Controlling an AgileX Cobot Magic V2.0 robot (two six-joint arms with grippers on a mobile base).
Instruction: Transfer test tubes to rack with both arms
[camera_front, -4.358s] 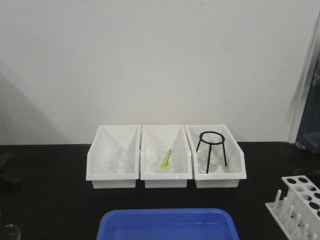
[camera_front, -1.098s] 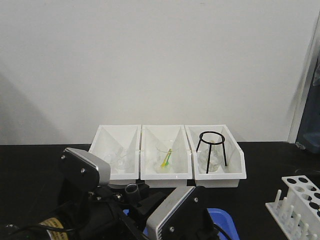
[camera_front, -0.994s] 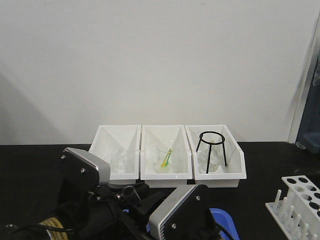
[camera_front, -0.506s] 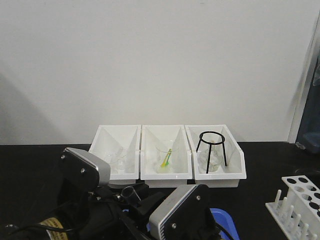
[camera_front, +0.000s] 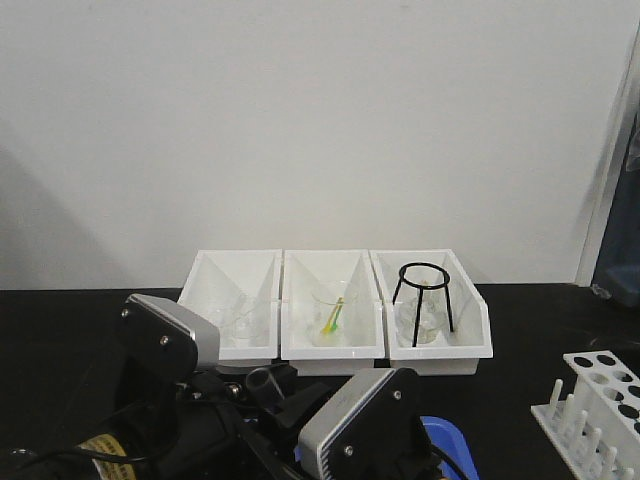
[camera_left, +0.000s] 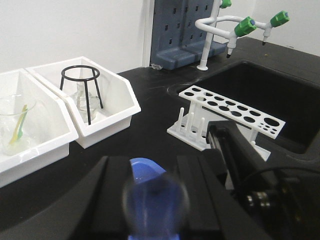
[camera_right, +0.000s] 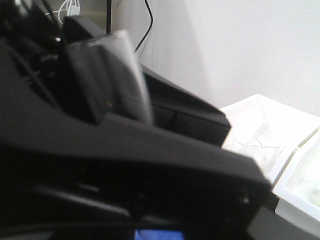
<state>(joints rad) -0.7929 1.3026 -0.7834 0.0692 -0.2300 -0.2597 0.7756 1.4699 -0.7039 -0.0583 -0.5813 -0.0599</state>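
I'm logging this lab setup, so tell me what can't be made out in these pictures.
Front view: blue tray mostly hidden behind the arm housings; rack cut off by the right edge.
Left wrist view: a blurred round thing sits inside the left pincer; whether it is gripped is unclear.
Right wrist view: dark blurred arm parts fill it; right pincer not discernible.

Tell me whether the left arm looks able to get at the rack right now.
Probably not directly. The rack stands off to the right, and the right arm sits partly in front of it, between it and the left gripper, which grips a test tube.
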